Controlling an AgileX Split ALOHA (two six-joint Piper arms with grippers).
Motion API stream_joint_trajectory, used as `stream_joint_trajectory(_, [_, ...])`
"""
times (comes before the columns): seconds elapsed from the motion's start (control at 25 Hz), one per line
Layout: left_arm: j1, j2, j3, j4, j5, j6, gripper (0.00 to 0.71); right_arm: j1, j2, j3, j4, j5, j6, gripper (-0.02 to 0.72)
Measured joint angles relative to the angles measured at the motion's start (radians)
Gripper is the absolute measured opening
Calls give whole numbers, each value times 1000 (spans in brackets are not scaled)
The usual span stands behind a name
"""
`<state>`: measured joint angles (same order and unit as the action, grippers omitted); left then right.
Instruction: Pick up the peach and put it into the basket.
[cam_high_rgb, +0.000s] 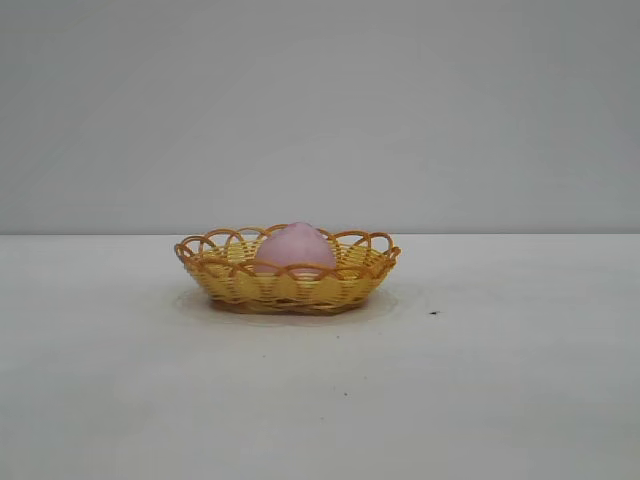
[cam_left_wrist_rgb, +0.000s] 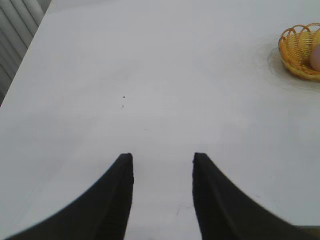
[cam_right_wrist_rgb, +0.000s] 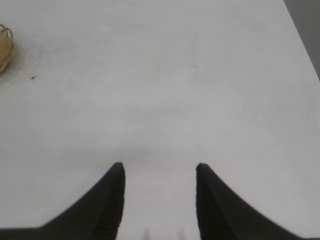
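Peach (cam_high_rgb: 293, 246) sits inside the basket (cam_high_rgb: 235, 283) mid-desk, looks done. Left end effector (cam_left_wrist_rgb: 163, 165) and right end effector (cam_right_wrist_rgb: 159, 172) both hover parted and empty, well clear. Only risk I see: an arm swinging back and bumping that light basket.

Wall: we see a plain, unmarked pale grey wall (cam_high_rgb: 320, 110) filling the upper half of the exterior view, meeting the table in a straight level line.
Table: we see a white, matte tabletop (cam_high_rgb: 320, 400) spreading across the whole lower half, smooth and evenly lit.
Speck: we note one small dark speck (cam_high_rgb: 433, 313) on the tabletop, right of centre.
Table edge: in the left wrist view we see the tabletop end at a slanting edge, with a darker grey surface beyond it.
Light: we find it soft and diffuse, with only faint shadows.
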<state>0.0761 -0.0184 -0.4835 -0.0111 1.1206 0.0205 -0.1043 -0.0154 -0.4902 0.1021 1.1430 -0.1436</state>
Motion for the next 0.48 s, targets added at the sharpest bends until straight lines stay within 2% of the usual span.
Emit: stream_joint_trajectory(0.48, [0,-1,0,0,0,0,245,41,-2,0,26,0,10,323])
